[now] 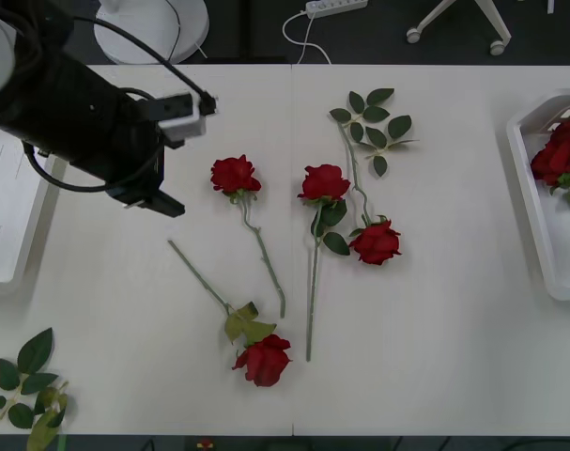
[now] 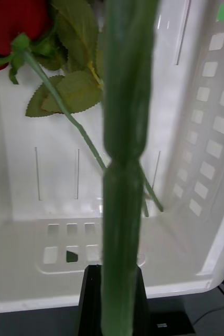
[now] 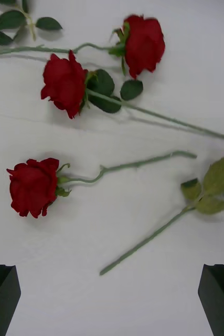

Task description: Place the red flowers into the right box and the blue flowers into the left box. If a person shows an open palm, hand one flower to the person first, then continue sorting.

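Several red flowers lie loose on the white table: one nearest my left gripper, two mid-table and one by the front edge. My left gripper hovers open above the table, just left of the nearest rose. In the right wrist view my right gripper is shut on a thick green stem over the right box, where red roses lie. The left box sits at the left edge. The blue flowers are out of view.
A flowerless leaf sprig lies at the back centre, another at the front left corner. A power strip and chair legs stand on the floor beyond the table's far edge.
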`<move>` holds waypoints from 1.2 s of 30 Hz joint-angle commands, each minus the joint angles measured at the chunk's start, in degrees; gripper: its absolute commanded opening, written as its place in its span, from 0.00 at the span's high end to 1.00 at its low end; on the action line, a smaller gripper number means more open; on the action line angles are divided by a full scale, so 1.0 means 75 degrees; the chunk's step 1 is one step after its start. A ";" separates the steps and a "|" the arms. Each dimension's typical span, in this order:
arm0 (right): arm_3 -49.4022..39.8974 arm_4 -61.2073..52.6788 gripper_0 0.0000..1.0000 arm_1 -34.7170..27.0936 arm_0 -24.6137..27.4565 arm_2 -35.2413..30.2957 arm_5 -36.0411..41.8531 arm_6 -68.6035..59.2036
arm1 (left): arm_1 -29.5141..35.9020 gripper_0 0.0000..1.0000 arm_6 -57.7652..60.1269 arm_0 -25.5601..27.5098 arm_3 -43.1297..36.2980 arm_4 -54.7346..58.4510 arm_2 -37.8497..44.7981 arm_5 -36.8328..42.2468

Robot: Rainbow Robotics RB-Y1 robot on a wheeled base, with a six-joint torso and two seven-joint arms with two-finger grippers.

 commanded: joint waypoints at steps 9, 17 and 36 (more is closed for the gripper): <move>-0.0011 0.0856 1.00 0.0194 0.1371 -0.0202 -0.1345 -0.0083 | 0.0441 0.00 -0.2197 -0.0074 -0.1320 -0.2358 -0.2362 0.0968; 0.0399 0.1067 1.00 0.0616 0.1383 -0.0202 -0.1614 -0.0188 | 0.0312 0.00 -0.2514 -0.0566 -0.1613 -0.2932 -0.3523 0.1542; 0.0668 0.1337 0.25 0.0733 0.1324 -0.0167 -0.2270 -0.0071 | -0.1082 0.00 -0.2596 -0.0765 0.0754 -0.3307 -0.4835 -0.0110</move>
